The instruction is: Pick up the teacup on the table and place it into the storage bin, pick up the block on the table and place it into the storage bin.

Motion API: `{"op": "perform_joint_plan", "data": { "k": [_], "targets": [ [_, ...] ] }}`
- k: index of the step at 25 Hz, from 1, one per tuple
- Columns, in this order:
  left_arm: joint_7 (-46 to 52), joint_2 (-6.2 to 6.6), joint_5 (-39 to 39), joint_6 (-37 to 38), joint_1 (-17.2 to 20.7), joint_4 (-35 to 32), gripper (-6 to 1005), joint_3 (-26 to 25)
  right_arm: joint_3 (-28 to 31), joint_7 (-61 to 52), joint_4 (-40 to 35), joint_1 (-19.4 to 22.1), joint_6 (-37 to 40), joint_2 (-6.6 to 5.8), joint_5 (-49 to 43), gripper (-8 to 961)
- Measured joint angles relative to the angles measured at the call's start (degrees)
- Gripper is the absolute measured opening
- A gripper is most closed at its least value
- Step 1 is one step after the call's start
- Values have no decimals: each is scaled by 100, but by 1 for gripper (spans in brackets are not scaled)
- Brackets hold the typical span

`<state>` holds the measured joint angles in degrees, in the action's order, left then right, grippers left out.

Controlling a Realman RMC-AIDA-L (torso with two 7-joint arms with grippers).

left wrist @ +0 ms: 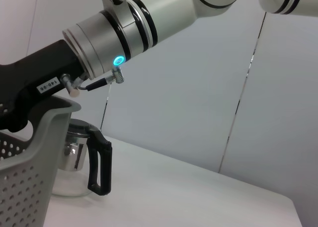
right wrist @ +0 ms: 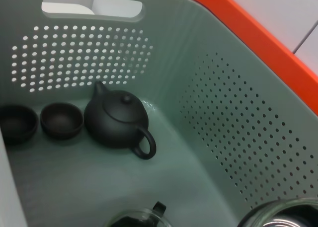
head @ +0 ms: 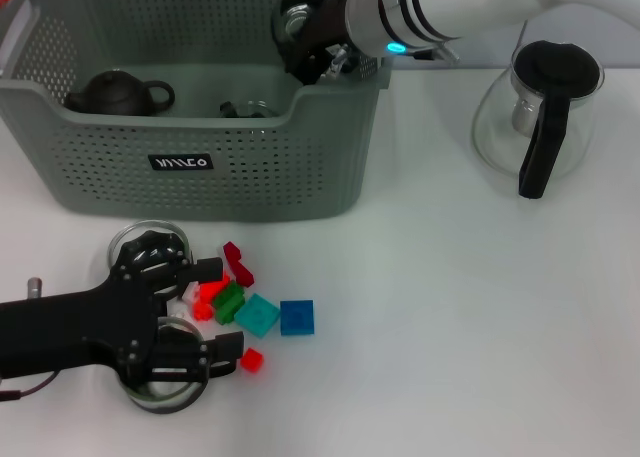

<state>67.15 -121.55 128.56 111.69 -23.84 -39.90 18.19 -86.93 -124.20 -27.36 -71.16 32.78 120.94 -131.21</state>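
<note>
The grey-green storage bin [head: 300, 167] stands at the far left of the table. My right gripper [head: 312, 49] hangs over its right rim, shut on a glass teacup [head: 296, 19], whose rim [right wrist: 283, 212] also shows in the right wrist view. On the near left, my left gripper [head: 218, 307] hangs open above the table, with its fingers on either side of a red block [head: 207, 292] and a green block [head: 229, 302]. More blocks lie beside them: red [head: 238, 262], teal [head: 258, 315], blue [head: 297, 317] and a small red one [head: 251, 359]. The left gripper partly hides two glass teacups [head: 145, 239] [head: 160, 389].
Inside the bin sit a dark teapot [right wrist: 117, 120], two small dark cups [right wrist: 59, 120] and a glass piece with a black handle [right wrist: 141, 218]. A glass pitcher [head: 535, 107] with a black lid and handle stands at the far right. The bin's corner [left wrist: 30, 152] fills the left wrist view's edge.
</note>
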Motion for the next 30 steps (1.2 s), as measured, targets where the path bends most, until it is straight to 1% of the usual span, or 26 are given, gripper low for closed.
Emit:
{"op": "perform_joint_plan", "data": {
  "k": [2, 20, 24, 27, 29, 30],
  "targets": [
    [0, 0, 0, -1, 2, 0, 934, 0, 0, 0, 2, 17, 1, 0, -1, 57],
    [5, -9, 2, 31, 3, -8, 934, -1, -8, -129, -34, 77, 51, -10, -1, 192],
    [7, -1, 2, 37, 3, -20, 934, -65, -9, -136, -65, 85, 104, -15, -1, 222],
    [8, 14, 4, 44, 8, -32, 934, -114, -9, -136, -114, 108, 129, -21, -1, 369],
    [9, 20, 7, 47, 13, -37, 934, -135, -3, -136, -293, 211, 148, -24, -1, 467],
    [9, 22, 9, 47, 15, -40, 934, -143, 0, -135, -452, 296, 169, -25, -2, 488]
  ]
}}
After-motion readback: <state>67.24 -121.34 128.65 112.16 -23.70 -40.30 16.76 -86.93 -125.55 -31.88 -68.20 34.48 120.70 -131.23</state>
